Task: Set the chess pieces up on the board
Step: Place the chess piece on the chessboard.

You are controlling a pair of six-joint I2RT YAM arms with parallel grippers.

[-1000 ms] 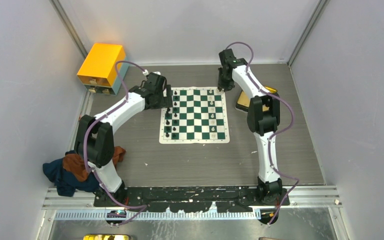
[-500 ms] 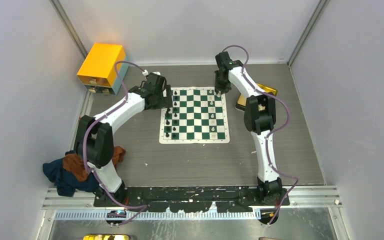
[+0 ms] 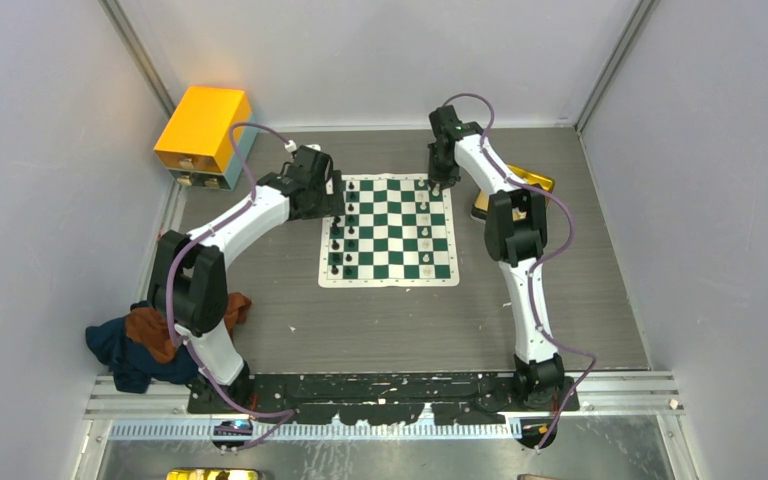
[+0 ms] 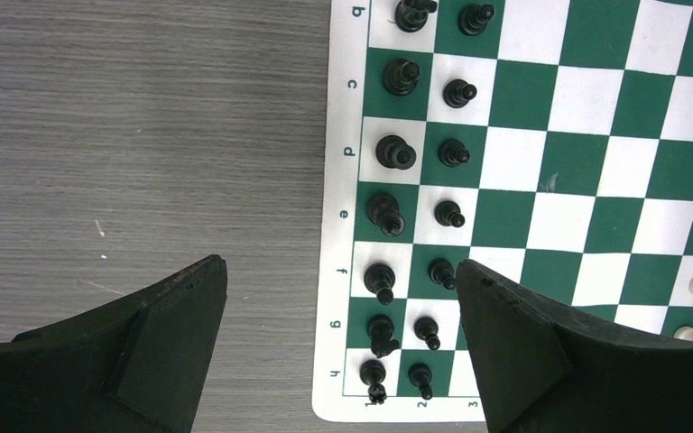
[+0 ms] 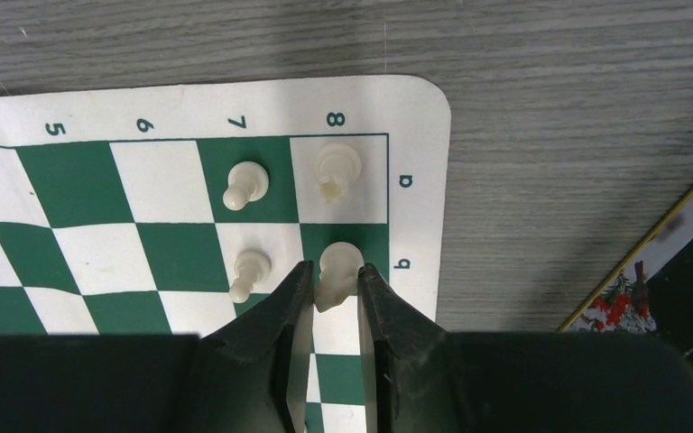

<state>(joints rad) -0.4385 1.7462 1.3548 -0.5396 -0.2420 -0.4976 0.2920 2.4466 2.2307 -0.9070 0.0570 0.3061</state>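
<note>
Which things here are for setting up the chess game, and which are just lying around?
For the job:
- board
- black pieces
- white pieces
- right gripper, pinching a white piece
- yellow tray

Just lying about:
- orange box
- cloths

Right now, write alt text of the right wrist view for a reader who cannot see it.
The right claw clamps a cream-white chess piece at the green square by the letter b, column 8, near the corner of the board. Three more cream-white pieces stand on neighbouring squares, with grey wood-grain table beyond.
</note>
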